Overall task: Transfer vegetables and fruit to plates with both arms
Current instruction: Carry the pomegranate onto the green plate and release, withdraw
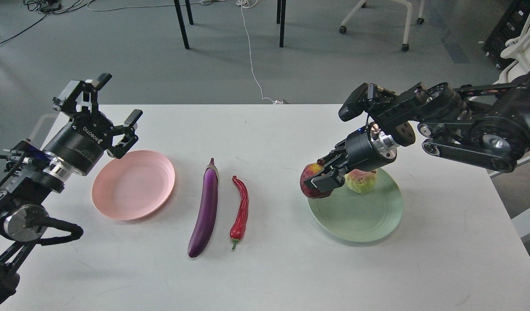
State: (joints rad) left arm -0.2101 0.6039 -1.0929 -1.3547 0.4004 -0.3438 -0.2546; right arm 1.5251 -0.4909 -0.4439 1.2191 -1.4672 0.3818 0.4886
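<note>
You have a white worktop (290,276) carrying everything, and the layout reads as a split job: pink plate (133,185) on the left within reach of your left arm, green plate (355,216) on the right under your right arm, and the produce between them.

Your right arm comes in from the right edge and bends down toward the green plate's far-left rim. Its end effector (323,180) is clenched on the pomegranate (310,183), fingers over the fruit's right side, so the fruit sits at the very tip and a little to the left of the fingers. The fruit looks lifted clear of the worktop, hanging over or just beside the plate's left rim; I judge it is held there because it is on its way onto that plate and not yet set down.

Your left arm waits above the far-left edge of the pink plate. Its end effector (111,114) is spread wide and grasps nothing, probably parked there for the vegetables.

The eggplant (205,209) lies lengthwise on the worktop between the plates, cap pointing away from you, well apart from both end effectors. The chili (241,209) lies just beside it on the right, stem toward you, not touching it as far as you can tell.

The lumpy fruit (362,181) sits on the far part of the green plate, just behind the right end effector and very near the pomegranate; contact between them cannot be made out
</note>
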